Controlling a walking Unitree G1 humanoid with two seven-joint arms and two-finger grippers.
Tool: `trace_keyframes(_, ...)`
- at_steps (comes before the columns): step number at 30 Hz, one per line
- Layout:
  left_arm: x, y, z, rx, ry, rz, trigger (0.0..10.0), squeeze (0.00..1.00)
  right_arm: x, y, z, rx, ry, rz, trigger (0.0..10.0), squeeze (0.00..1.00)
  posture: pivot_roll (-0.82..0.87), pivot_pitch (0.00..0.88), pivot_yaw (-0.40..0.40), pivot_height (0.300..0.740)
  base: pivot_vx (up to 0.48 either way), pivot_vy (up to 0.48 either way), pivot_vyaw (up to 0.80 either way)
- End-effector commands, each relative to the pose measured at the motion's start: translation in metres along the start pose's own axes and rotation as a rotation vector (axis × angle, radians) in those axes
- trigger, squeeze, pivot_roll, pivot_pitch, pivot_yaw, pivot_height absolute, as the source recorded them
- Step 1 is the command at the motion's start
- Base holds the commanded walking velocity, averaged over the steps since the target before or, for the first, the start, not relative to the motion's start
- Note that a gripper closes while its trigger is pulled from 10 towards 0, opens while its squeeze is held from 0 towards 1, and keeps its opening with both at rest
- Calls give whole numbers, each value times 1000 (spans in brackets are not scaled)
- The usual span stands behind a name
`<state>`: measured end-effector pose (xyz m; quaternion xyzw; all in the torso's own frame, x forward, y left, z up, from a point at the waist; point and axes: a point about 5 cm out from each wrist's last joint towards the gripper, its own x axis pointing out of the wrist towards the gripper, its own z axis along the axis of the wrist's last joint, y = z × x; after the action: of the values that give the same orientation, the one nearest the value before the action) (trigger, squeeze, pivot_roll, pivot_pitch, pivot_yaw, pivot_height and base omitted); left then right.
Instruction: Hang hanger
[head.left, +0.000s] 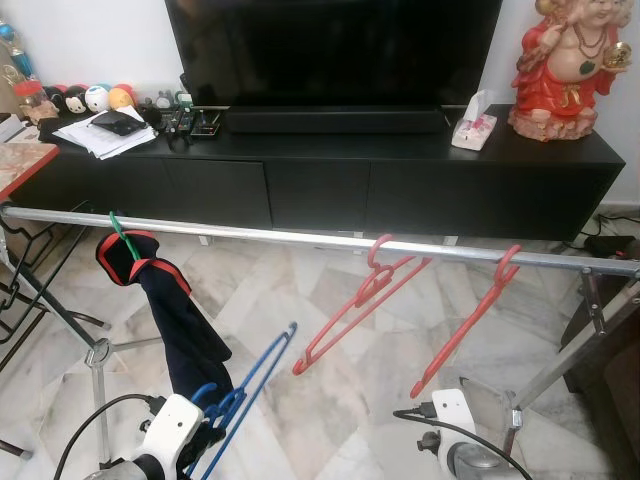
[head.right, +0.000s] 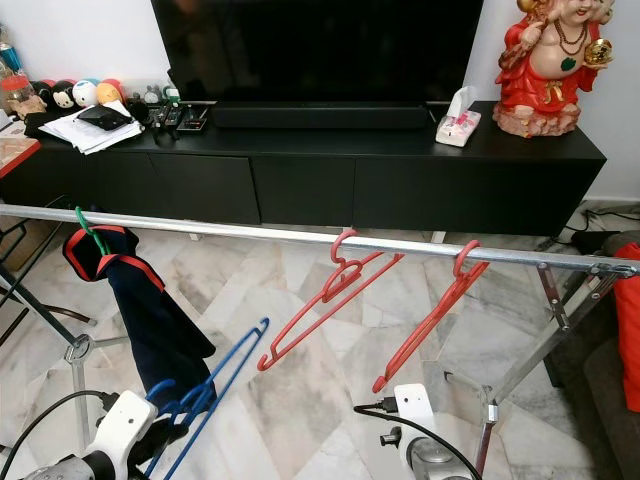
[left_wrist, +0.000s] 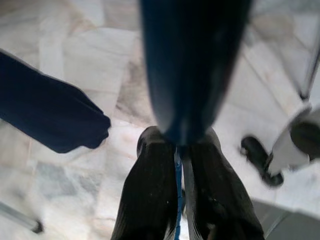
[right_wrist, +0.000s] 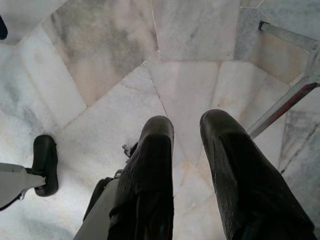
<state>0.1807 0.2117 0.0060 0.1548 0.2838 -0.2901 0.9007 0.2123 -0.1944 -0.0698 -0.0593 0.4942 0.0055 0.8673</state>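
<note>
Marble floor (head.left: 300, 290), pale w/ grey-brown veining, runs under everything. Long black TV cabinet (head.left: 330, 180) along back wall, big dark TV (head.left: 335, 50) on it, soundbar-like black bar at its foot. Cabinet's right end: red figurine (head.left: 565, 70); just left of it, near front edge, a tissue box (head.left: 472, 125), print too small to read. Cabinet's left end: papers w/ a black pouch (head.left: 115, 125) on top, remotes beside, row of small round toys (head.left: 95, 98) at the back edge. No legible writing or brand anywhere.

Silver rack rail (head.left: 300, 238) crosses the whole view in front of cabinet, on metal legs both ends. Near rail's left end: dark navy garment w/ red trim (head.left: 170, 310) on a green hanger hook (head.left: 118, 228). Past rail's middle: 2 red hangers (head.left: 365, 300), (head.left: 470, 320), hooked on rail, both swung at a slant, well apart from each other.

Blue hanger (head.left: 250, 385) is off the rail, low, between the garment and the first red hanger, tilted w/ one shoulder end up. Left gripper (left_wrist: 177, 185) holds it: fingers (left_wrist: 150, 190) pinched narrow on the thin blue bar, seen in left wrist view; navy cloth beside.

Right gripper (right_wrist: 187, 160) low near rack's right leg, fingers parted w/ a moderate gap, nothing btwn them, floor below.
</note>
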Motion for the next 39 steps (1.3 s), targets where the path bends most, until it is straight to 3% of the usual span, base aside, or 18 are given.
trace_keyframes(1, 0, -2, 3, 67, -4, -34, 10000, 0, 0, -1, -3, -6, 5, 2, 10000, 0, -32, 0, 39, 740, 0, 0, 0)
trace_keyframes(8, 4, -9, -4, 239, 69, -96, 10000, 0, 0, -1, -5, -9, -1, 7, 10000, 0, -52, 0, 46, 740, 0, 0, 0)
trace_keyframes(12, 4, -9, -2, 221, 48, -78, 10000, 0, 0, -2, -7, -13, 11, 7, 10000, 0, -52, 0, 46, 740, 0, 0, 0)
trace_keyframes(16, 5, -5, -1, 134, 13, 11, 10000, 0, -1, -2, -8, -15, 18, 5, 10000, 0, -56, 0, 50, 740, 0, 0, 0)
trace_keyframes(19, 5, 3, -1, -76, -62, 171, 10000, 0, -1, -2, -10, -14, 21, 6, 10000, 0, -62, 0, 53, 740, 0, 0, 0)
trace_keyframes(24, 3, 5, 5, -228, -152, 324, 10000, 0, -1, -5, -11, -27, 21, 6, 10000, 0, -54, 0, 37, 740, 0, 0, 0)
trace_keyframes(31, 13, 18, 26, -269, -230, 420, 10000, 0, -1, -6, -10, -38, 20, 12, 10000, 0, -64, 0, 35, 740, 0, 0, 0)
trace_keyframes(39, 17, 16, 29, -261, -229, 412, 10000, 0, -1, -6, -9, -28, 19, 5, 10000, 0, -68, 0, 34, 740, 228, 0, 0)
